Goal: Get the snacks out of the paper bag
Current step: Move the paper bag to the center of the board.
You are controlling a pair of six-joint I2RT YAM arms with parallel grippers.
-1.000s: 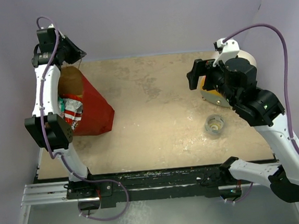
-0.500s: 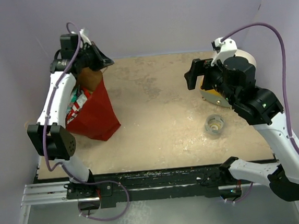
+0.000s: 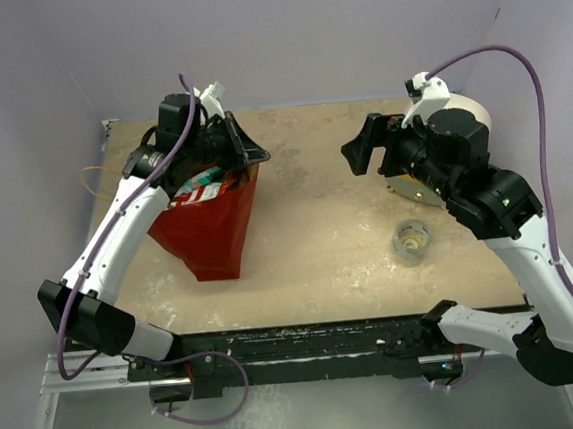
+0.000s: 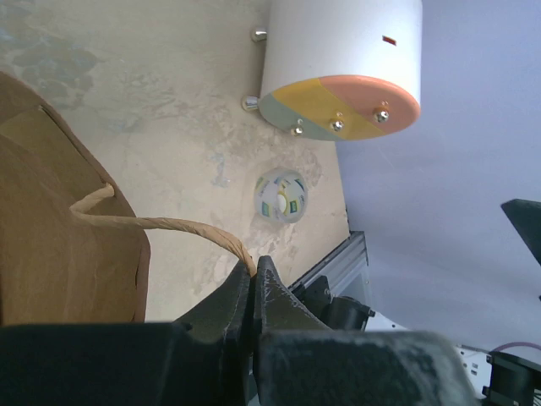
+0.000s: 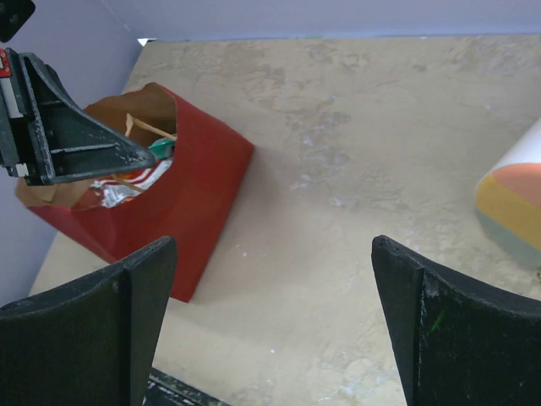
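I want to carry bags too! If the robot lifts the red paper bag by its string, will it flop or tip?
Probably not floppy: the paper bag looks stiff. It may swing or tip, since the left pincer pinches only one thin string handle. The snacks near its mouth might slide out.

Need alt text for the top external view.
The left gripper grips the top of the red paper bag at the table left, mouth up, with snacks showing inside. The right gripper hangs open over the right side, near a white cylinder and a small tape roll.
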